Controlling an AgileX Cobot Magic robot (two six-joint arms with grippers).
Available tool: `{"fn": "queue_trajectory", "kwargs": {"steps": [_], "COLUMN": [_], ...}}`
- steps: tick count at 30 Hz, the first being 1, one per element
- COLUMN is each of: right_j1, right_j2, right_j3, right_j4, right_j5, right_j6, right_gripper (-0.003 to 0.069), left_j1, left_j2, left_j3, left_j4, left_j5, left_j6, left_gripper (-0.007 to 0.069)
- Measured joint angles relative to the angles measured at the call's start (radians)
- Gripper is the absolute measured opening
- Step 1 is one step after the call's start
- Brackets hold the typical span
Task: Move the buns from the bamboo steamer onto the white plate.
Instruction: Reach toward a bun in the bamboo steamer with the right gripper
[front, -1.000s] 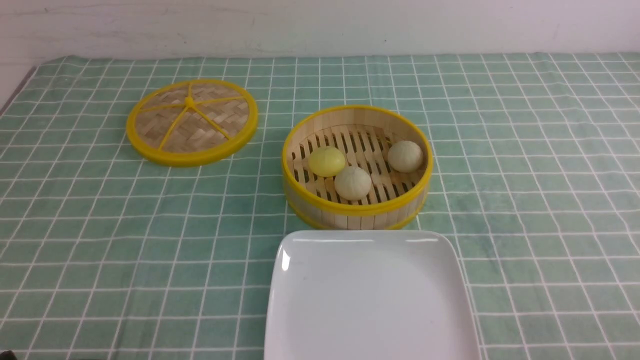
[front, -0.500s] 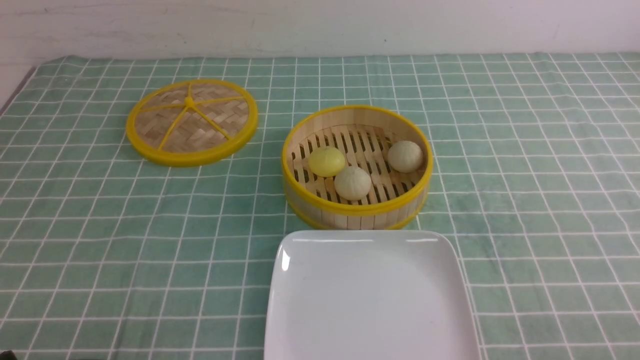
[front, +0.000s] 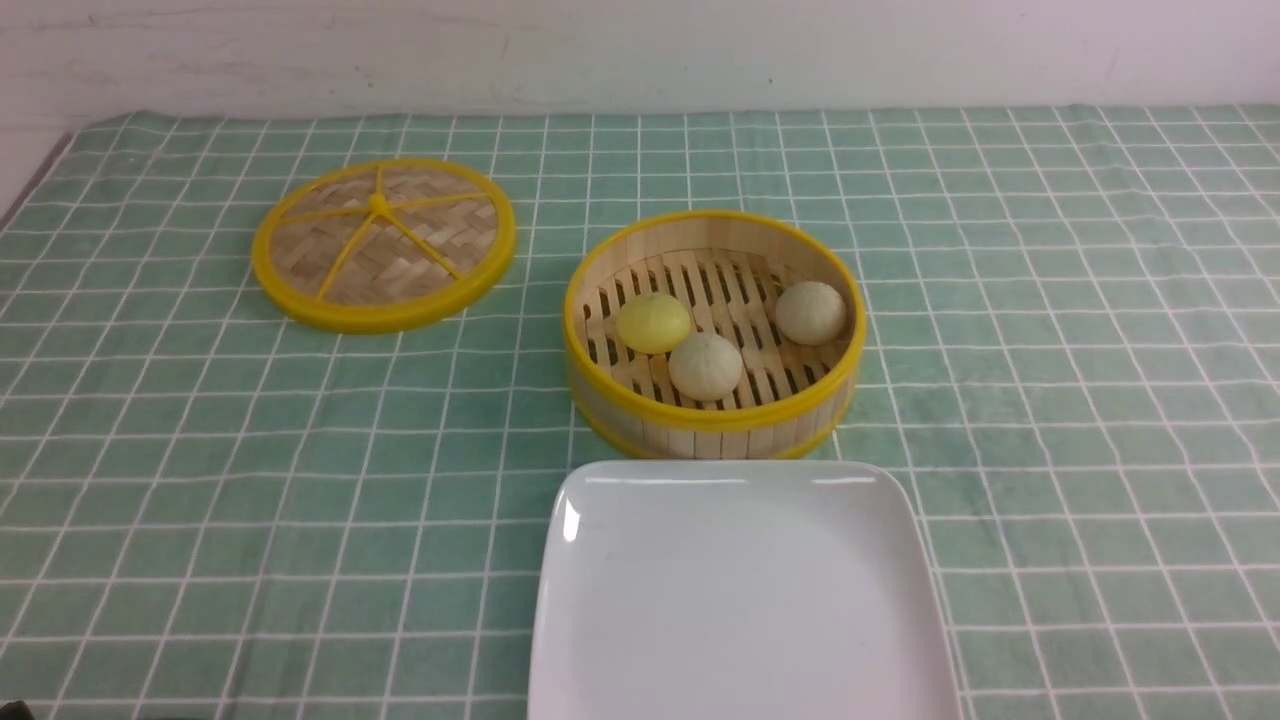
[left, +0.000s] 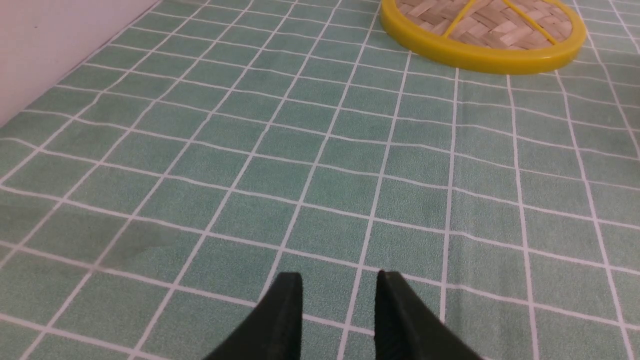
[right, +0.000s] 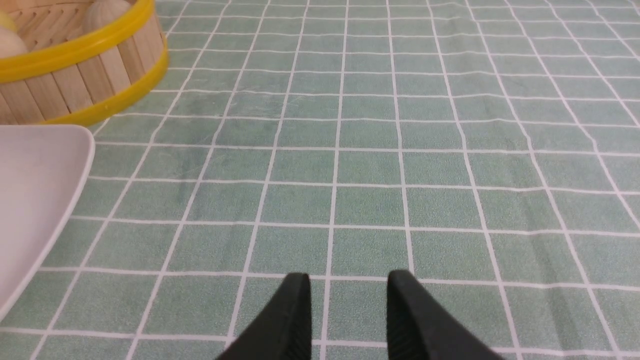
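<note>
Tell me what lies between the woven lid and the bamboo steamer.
Only bare checked cloth between lid and steamer, front view.

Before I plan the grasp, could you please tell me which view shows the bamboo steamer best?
The front view: it shows the whole bamboo steamer. The right wrist view catches only part; the left wrist view shows none recognizably.

On my left wrist view, my left gripper (left: 339, 277) stands open; a yellow-rimmed woven disc (left: 482, 37), partly cropped, seems flat on the checked cloth (left: 415, 195).
</note>
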Motion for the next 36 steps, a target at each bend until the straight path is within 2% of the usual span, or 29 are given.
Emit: {"fn": "queue_trajectory", "kwargs": {"steps": [3, 7, 9, 11, 15, 19, 27, 29, 31, 36], "right_j1": [0.000, 0.000, 0.000, 0.000, 0.000, 0.000, 0.000, 0.000, 0.000, 0.000], "right_j2": [0.000, 0.000, 0.000, 0.000, 0.000, 0.000, 0.000, 0.000, 0.000, 0.054], "right_j3": [0.000, 0.004, 0.008, 0.013, 0.013, 0.013, 0.013, 0.005, -0.023, -0.143], "right_j4": [-0.001, -0.045, -0.007, 0.143, 0.360, 0.494, 0.528, 0.529, 0.523, 0.435], "right_j5": [0.000, -0.028, -0.050, -0.094, -0.174, -0.218, -0.248, -0.249, -0.249, -0.245], "right_j6": [0.000, 0.001, 0.039, 0.175, 0.369, 0.468, 0.478, 0.479, 0.471, 0.352], "right_gripper": [0.0240, 0.0240, 0.0240, 0.0240, 0.0240, 0.0240, 0.0240, 0.0240, 0.0240, 0.0216], "left_j1": [0.000, 0.000, 0.000, 0.000, 0.000, 0.000, 0.000, 0.000, 0.000, 0.000], "left_j2": [0.000, 0.000, 0.000, 0.000, 0.000, 0.000, 0.000, 0.000, 0.000, 0.028], "left_j3": [0.000, 0.002, 0.002, 0.002, 0.002, 0.002, -0.001, -0.042, -0.128, -0.335], "left_j4": [-0.117, -0.444, -0.571, -0.680, -0.731, -0.705, -0.697, -0.707, -0.710, -0.679], "left_j5": [-0.010, -0.022, -0.024, -0.027, -0.031, -0.045, -0.052, -0.033, -0.027, -0.006], "left_j6": [-0.101, -0.378, -0.479, -0.587, -0.642, -0.650, -0.633, -0.582, -0.479, -0.226], "left_gripper": [0.0240, 0.0240, 0.0240, 0.0240, 0.0240, 0.0240, 0.0234, 0.0215, 0.0174, 0.0031]}}
